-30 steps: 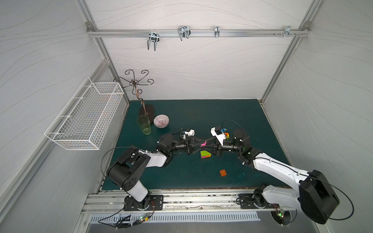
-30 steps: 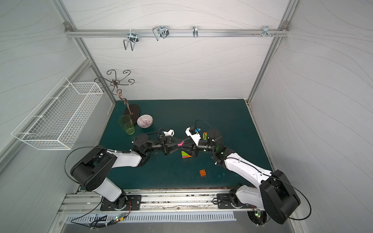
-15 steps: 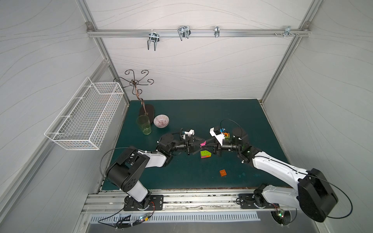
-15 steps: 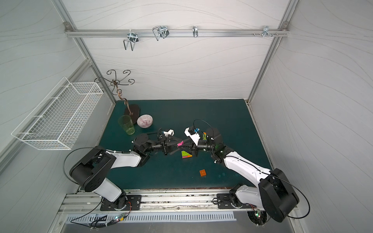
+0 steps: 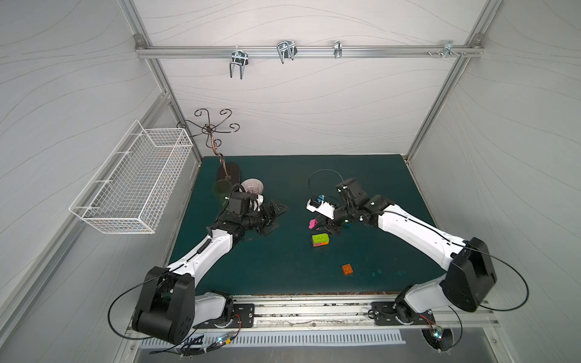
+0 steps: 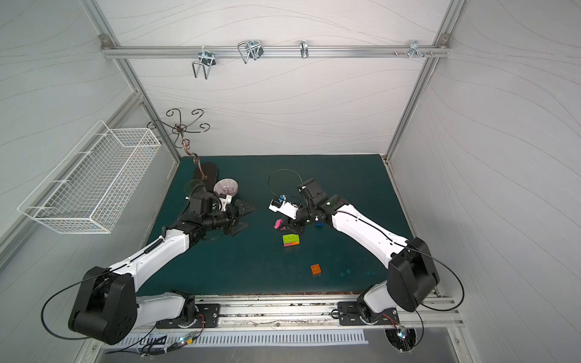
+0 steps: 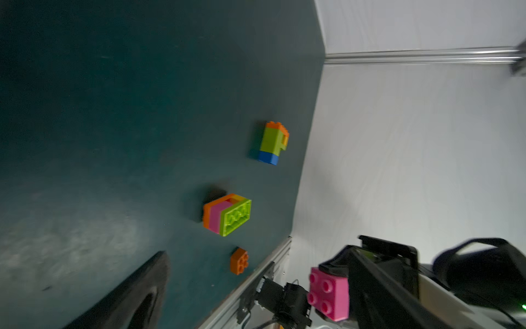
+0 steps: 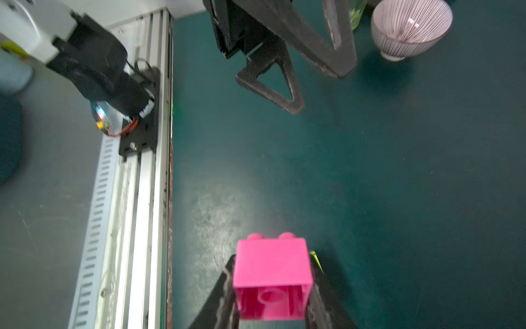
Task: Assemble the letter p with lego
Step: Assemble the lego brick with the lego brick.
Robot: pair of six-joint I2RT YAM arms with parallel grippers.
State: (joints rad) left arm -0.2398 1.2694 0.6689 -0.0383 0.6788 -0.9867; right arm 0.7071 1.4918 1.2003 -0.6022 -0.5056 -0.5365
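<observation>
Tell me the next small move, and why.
Probably lower the right gripper toward the green-topped stack: it holds the pink brick clear of the mat, that stack lies close beside it, and the left gripper stands open, apart.

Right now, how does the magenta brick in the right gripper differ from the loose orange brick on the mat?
The magenta brick is clamped in the right gripper; the orange brick lies free on the mat. The magenta brick's studs point outward from the gripper; the orange brick's face up. Both are square four-stud bricks.
</observation>
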